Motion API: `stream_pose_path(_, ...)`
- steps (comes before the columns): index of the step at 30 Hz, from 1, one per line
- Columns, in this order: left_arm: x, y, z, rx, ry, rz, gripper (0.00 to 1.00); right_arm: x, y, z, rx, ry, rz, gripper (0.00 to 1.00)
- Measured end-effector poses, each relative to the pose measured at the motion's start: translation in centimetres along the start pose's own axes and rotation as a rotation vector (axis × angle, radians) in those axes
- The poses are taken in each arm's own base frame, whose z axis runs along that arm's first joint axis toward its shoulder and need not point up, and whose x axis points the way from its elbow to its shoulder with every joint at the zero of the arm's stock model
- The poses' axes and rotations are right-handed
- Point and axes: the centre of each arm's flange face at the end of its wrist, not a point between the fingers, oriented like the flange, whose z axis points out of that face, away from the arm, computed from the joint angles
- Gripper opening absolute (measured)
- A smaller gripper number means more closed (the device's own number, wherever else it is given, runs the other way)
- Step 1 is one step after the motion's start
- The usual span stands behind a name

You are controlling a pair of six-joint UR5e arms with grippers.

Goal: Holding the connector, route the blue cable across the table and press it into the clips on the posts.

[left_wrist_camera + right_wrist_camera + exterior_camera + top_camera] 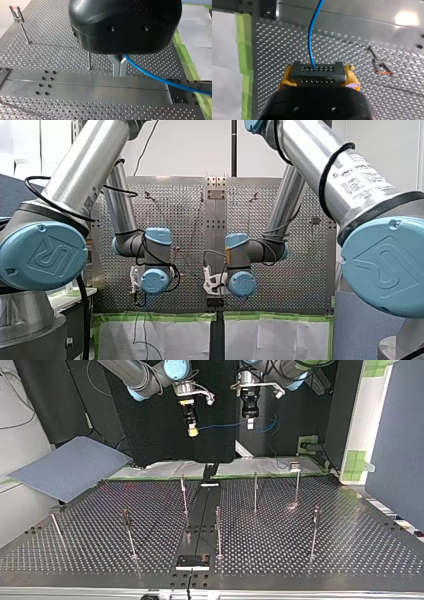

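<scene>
Right wrist view: the connector point(317, 72) sits pinched between my right gripper's point(318, 75) yellow pads point(286, 77), with the blue cable point(313, 32) leaving its face. Along the cable from the connector, my left gripper's point(119, 67) metal fingers point(115, 66) press together on it. The perforated table point(287, 45) lies below the connector.

Grey-blue panel point(70, 467) at the top view's left; green tape point(155, 316) edging white sheets point(275, 340) in the front view.

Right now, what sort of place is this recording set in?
Probably a robotics lab test cell: a perforated table with thin clip posts, green tape at its edge, and a blue cable strung between my left gripper and right gripper.
</scene>
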Motion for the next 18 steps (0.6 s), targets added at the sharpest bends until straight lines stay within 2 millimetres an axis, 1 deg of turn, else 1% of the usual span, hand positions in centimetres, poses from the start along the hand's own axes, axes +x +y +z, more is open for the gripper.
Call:
stream_pose_path(7,0.0,0.0,0.1,0.000,-0.001,0.000,0.00,-0.7,0.2,-0.6,0.005,-0.063,-0.022,0.00)
stream_pose_path(10,-0.6,-0.1,0.8,-0.001,-0.010,0.006,0.00,-0.6,-0.1,-0.7,0.015,-0.069,-0.024,0.00)
stream_pose_path(14,-1.9,-0.3,1.7,-0.009,-0.025,0.007,0.00,1.2,-0.9,-0.2,0.034,-0.047,-0.007,0.00)
stream_pose_path(18,-3.5,-0.2,2.7,-0.036,-0.043,0.008,0.00,4.2,-1.6,0.5,0.062,-0.010,0.020,0.00)
